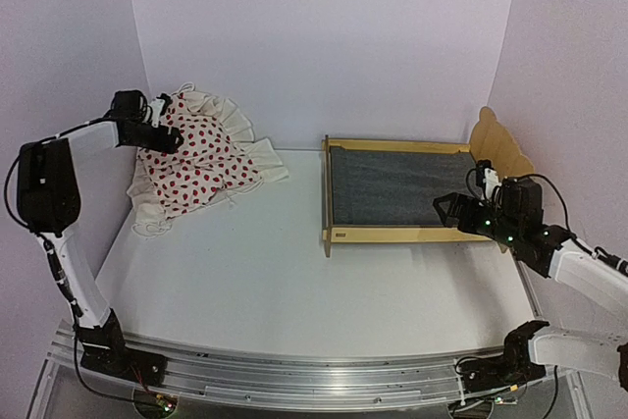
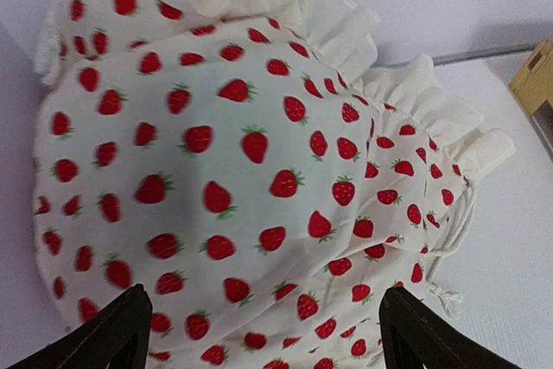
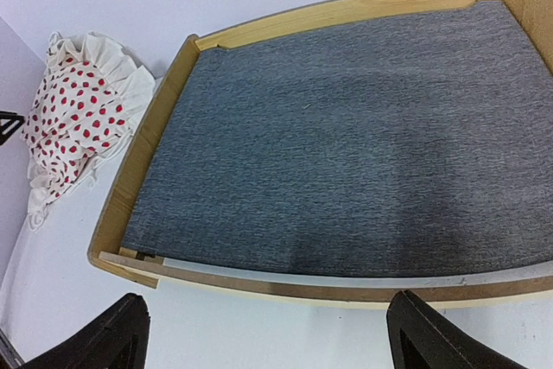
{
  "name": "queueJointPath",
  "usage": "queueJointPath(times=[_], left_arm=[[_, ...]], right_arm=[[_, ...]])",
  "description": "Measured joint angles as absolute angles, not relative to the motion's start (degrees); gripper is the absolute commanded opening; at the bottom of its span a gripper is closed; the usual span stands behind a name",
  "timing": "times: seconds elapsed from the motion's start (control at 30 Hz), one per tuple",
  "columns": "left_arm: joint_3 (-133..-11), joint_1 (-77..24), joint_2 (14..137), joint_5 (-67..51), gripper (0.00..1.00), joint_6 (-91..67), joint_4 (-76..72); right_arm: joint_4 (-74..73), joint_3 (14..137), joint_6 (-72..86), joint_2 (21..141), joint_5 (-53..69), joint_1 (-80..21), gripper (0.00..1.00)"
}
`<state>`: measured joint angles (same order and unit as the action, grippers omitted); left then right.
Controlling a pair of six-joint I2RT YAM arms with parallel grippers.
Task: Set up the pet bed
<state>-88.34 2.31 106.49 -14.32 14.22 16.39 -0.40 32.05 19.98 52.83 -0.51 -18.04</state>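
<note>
The pet bed [image 1: 392, 234] is a light plywood frame with a dark grey felt base [image 3: 346, 144], lying on the table's right half with its wavy headboard [image 1: 498, 144] at the far right. My right gripper [image 1: 446, 211] is open and empty, hovering over the bed's near rail [image 3: 285, 287] close to the headboard end; its midpoint shows in the right wrist view [image 3: 270, 339]. My left gripper [image 1: 173, 136] is open and empty, right above the white strawberry-print ruffled blanket [image 1: 196, 164], which fills the left wrist view [image 2: 242, 153] between the fingers [image 2: 263, 347]. No separate pillow can be made out.
The blanket heap lies against the back-left corner, next to the lilac left wall [image 1: 69, 46]. The back wall [image 1: 324, 36] stands close behind the bed. The right wall is just past the headboard. White tabletop [image 1: 275, 272] lies between the blanket and the bed.
</note>
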Motion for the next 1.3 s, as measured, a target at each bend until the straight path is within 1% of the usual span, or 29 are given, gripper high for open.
queueJointPath(times=[0.07,0.2,0.27,0.3,0.33,0.4,0.43,0.47,0.5,0.6,0.73,0.8,0.93,1.17,1.3], left_arm=[[-92.86,-0.44,112.47,-12.35,0.96,17.63,18.47],[-95.86,-5.72,120.88,-9.72,0.96,23.10,20.56],[-96.79,-6.96,124.10,-8.42,0.92,24.33,20.57],[-97.34,-7.38,125.85,-7.57,0.87,24.75,20.42],[-97.93,-7.38,127.50,-6.61,0.71,25.22,20.18],[-99.29,-7.00,129.93,-5.18,0.27,25.29,19.32],[-99.94,-6.72,130.95,-4.56,0.07,25.25,18.78],[-100.36,-6.43,131.52,-4.12,0.01,25.00,18.47],[-100.51,-6.23,131.59,-3.94,0.00,24.66,18.44],[-101.81,-5.72,131.22,-3.87,0.00,23.09,18.59],[-101.99,-5.56,126.50,-6.25,0.00,20.25,21.16],[-101.97,-5.56,122.44,-8.37,0.00,19.34,22.24],[-102.29,-5.56,110.44,-12.54,0.00,18.25,23.11],[-103.94,-5.65,92.74,-20.47,0.00,18.50,23.81],[-96.93,-6.47,83.40,-24.44,0.00,18.09,24.24]], right_arm=[[-1.13,33.90,20.38,54.65,1.34,-18.04,0.96],[-1.48,37.57,21.10,56.86,3.43,-18.05,0.96],[-1.38,39.05,21.53,57.36,4.06,-18.08,0.95],[-1.37,39.69,21.76,57.54,4.34,-18.09,0.95],[-1.37,40.13,21.98,57.70,4.54,-18.11,0.95],[-1.40,40.73,22.77,57.89,4.69,-18.35,0.94],[-1.39,40.94,23.12,57.95,4.73,-18.47,0.94],[-1.40,41.04,23.47,57.95,4.73,-18.59,0.93],[-1.45,41.11,23.80,57.95,4.68,-18.72,0.93],[-1.70,41.38,24.51,57.96,4.49,-19.20,0.93],[-2.05,43.03,25.29,58.87,4.51,-19.92,0.91],[-2.31,44.83,25.61,60.44,4.58,-20.46,0.91],[-2.65,49.97,25.61,65.98,4.97,-23.16,0.91],[-3.51,59.95,23.94,75.05,6.96,-32.34,0.90],[-3.69,63.78,24.72,77.38,9.25,-36.21,0.93]])
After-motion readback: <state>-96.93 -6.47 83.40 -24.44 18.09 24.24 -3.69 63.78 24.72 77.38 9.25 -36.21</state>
